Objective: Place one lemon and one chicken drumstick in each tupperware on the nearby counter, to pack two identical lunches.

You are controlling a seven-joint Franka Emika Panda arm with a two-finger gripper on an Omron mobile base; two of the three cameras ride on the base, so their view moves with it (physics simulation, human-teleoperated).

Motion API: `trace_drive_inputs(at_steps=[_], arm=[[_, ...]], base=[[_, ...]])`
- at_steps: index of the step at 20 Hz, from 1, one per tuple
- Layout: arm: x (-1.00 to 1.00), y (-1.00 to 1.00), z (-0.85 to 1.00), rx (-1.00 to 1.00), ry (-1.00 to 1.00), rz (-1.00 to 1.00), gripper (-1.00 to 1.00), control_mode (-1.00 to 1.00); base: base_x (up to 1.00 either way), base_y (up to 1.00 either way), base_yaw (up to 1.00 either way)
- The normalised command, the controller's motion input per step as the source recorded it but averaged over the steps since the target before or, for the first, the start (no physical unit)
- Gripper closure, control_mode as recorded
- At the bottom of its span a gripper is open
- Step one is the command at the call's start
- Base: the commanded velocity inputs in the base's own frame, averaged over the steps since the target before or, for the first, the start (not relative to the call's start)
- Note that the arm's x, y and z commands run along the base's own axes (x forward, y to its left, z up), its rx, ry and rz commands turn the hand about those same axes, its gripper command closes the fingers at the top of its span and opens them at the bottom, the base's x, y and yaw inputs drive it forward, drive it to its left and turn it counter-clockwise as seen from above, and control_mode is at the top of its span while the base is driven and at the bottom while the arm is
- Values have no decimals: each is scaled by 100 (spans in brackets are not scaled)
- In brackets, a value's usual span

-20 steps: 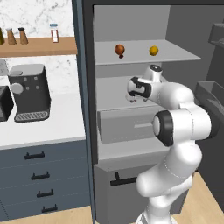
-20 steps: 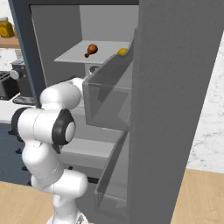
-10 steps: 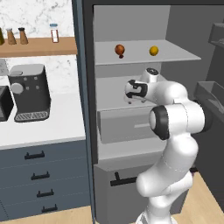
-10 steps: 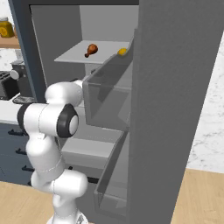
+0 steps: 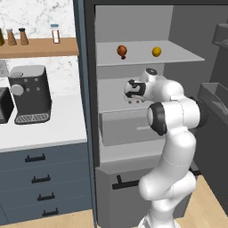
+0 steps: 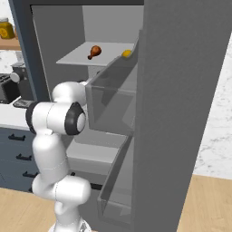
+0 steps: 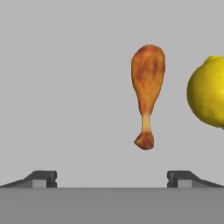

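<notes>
Gripper point(image 7: 112, 177) wide open, empty, inside the open fridge, below the shelf w/ the food.

Left base view: drumstick point(image 5: 122, 51) sits upper centre on the grey fridge shelf point(image 5: 178, 55), lemon point(image 5: 156, 51) to its right, well apart; arm's hand is mid-frame under that shelf. Hand view: drumstick point(image 7: 147, 92) right of centre, bony end toward the frame bottom, lemon point(image 7: 209, 97) cut by the right edge; neither touches the fingertips point(image 7: 43, 178). White counter point(image 5: 58, 127) w/ coffee machine point(image 5: 30, 93) at left of the left base view.
</notes>
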Motion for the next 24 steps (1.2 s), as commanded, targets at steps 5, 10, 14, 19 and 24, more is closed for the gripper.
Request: trace_drive_inputs(at_steps=[5,10,14,19,24], arm=[[23,0,-3,0,0,0,-100,-100],[22,0,-20,0,0,0,-100,-100],[12,9,-26,0,0,0,-100,-100],[3,22,-14,0,0,0,-100,-100],[0,28,-2,0,0,0,-100,-100]], base=[[0,0,0],[0,0,0],[0,0,0],[0,0,0],[0,0,0]])
